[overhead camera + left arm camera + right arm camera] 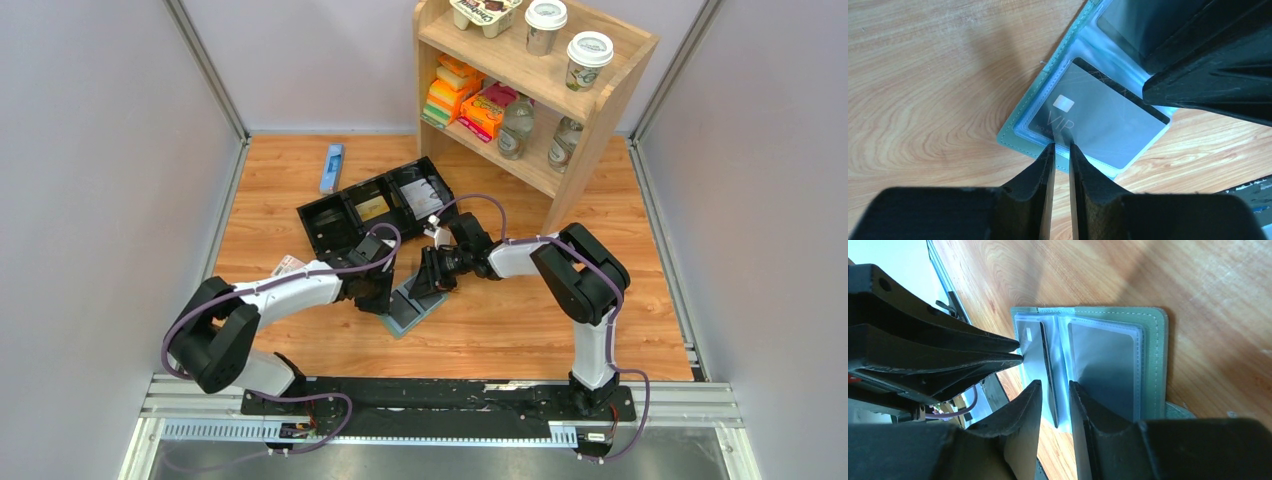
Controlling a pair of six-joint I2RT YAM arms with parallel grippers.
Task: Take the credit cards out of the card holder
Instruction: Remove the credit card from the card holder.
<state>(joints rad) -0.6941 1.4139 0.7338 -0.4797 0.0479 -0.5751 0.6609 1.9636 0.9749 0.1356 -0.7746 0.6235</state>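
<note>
Since the left tool (pixel 1061 146) is closing at only an edge of the grey card (pixel 1098 120), it may slip; the right tool (pixel 1055 386), narrowly open, merely straddles the card holder (pixel 1155 365) lying mid-way on the surface (pixel 480 335), which could drag along.

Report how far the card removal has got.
Done: the card holder lies open on the table. In hand: the left end effector is closing at the edge of the silver VIP card, which is not yet out of the holder; the right end effector straddles the centre leaf, fingers apart. Left: that card and a grey card beside it must come out.
</note>
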